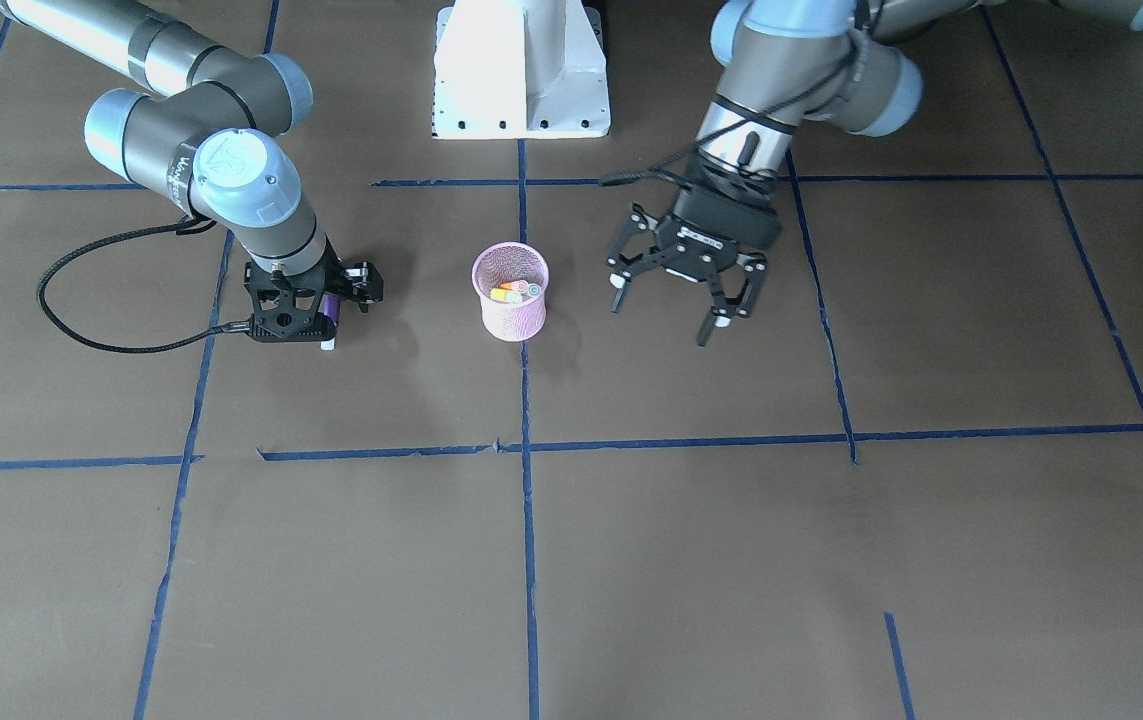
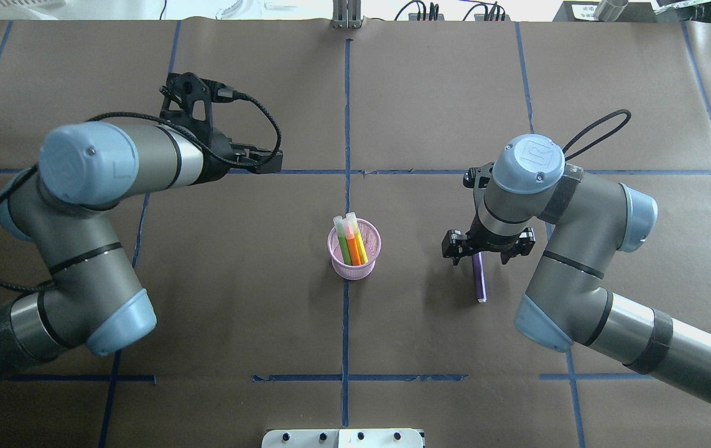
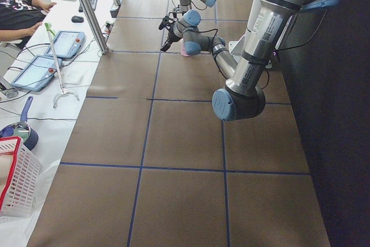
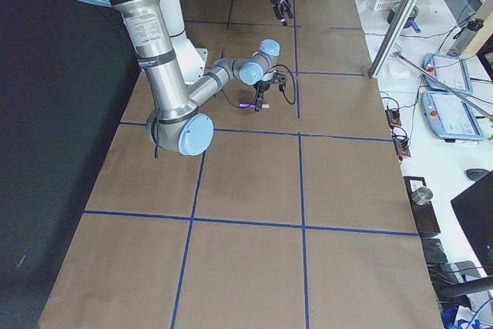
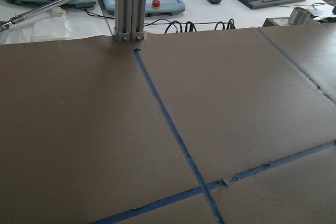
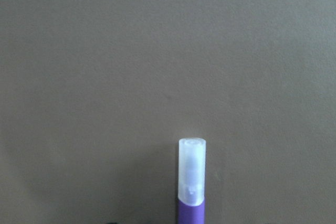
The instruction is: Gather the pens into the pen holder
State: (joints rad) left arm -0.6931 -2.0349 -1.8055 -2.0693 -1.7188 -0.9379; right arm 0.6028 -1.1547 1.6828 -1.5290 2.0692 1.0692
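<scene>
Mostly brown paper tabletop (image 1: 691,560), blue tape lines (image 1: 529,540), pen holder (image 1: 511,300) central.

"UR" logo on right arm's joint cap (image 2: 528,157)

Bright, even light; soft faint shadows; robot base (image 1: 521,70) overexposed; right wrist view slightly soft.

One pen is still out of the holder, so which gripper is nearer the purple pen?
Right. The right gripper sits directly over the purple pen, down at its body. The left gripper hovers open on the far side of the pen holder.
</scene>
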